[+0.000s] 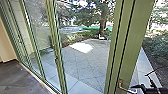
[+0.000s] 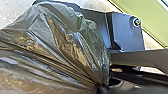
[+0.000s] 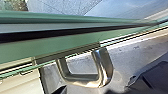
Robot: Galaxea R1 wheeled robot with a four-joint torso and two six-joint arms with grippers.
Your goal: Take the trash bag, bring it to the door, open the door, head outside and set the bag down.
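Well, left fingers (image 2: 100, 88) closed on gathered part of trash bag (image 2: 67, 47), plastic fanning out beside them.

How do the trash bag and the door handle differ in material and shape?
The trash bag is dark, crinkled plastic; the door handle is smooth, silvery metal. The trash bag gathers into loose folds, while the door handle forms a firm, squared loop. Both shine where light catches them.
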